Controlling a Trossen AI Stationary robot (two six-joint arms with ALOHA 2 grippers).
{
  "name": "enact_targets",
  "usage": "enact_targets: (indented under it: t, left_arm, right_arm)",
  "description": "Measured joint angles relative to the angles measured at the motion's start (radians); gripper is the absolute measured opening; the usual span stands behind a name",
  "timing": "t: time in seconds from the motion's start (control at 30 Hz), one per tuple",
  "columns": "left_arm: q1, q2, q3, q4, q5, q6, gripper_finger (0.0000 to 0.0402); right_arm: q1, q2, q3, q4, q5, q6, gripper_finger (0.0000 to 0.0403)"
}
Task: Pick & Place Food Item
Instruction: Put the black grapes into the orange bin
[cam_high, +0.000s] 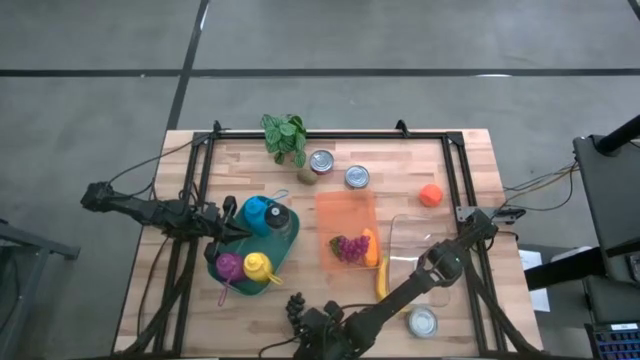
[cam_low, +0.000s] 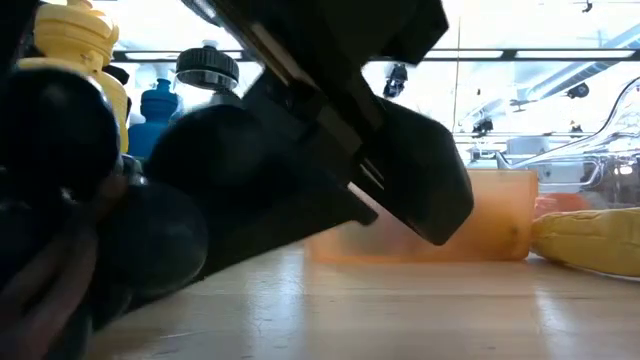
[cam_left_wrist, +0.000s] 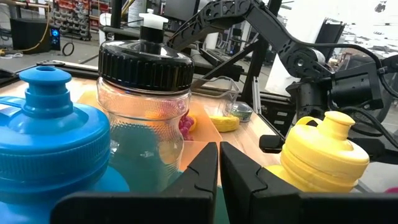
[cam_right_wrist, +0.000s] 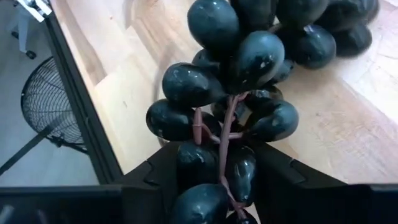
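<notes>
The high cam looked straight down on the whole wooden table (cam_high: 330, 300), pretty far up, floor visible all round. The low one sat right at tabletop level looking across into the room, mostly blocked by a dark arm (cam_low: 300, 150) right up against the lens. Left wrist cam faced the black-lidded jar (cam_left_wrist: 146, 99) up close. Right wrist cam was nearly touching dark grapes (cam_right_wrist: 249, 74). High, low and left wrist views all caught the orange bin (cam_high: 345, 225).
</notes>
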Motion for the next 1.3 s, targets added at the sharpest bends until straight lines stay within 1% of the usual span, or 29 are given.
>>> enact_targets:
  t: [0.23, 0.43, 0.67, 0.87, 1.0, 1.3]
  left_arm:
    - [0.000, 0.000, 0.000, 0.000, 0.000, 0.000, 0.0022]
    - [0.000, 0.000, 0.000, 0.000, 0.000, 0.000, 0.0022]
    - [0.000, 0.000, 0.000, 0.000, 0.000, 0.000, 0.0022]
    - [0.000, 0.000, 0.000, 0.000, 0.000, 0.000, 0.0022]
    - [0.000, 0.000, 0.000, 0.000, 0.000, 0.000, 0.0022]
    - [0.000, 0.010, 0.000, 0.001, 0.000, 0.000, 0.0022]
  right_arm:
    - [0.001, -0.001, 0.022, -0.002, 0.027, -0.026, 0.0107]
    - [0.001, -0.002, 0.047, -0.010, 0.034, -0.057, 0.0088]
    - [0.001, -0.004, 0.133, -0.061, 0.043, -0.128, 0.0085]
    - [0.005, -0.006, 0.267, -0.194, 0.140, -0.195, 0.0085]
    - [0.007, -0.053, 0.249, -0.228, 0.168, -0.207, 0.0085]
    - [0.010, -0.135, 0.252, -0.355, 0.202, -0.165, 0.0085]
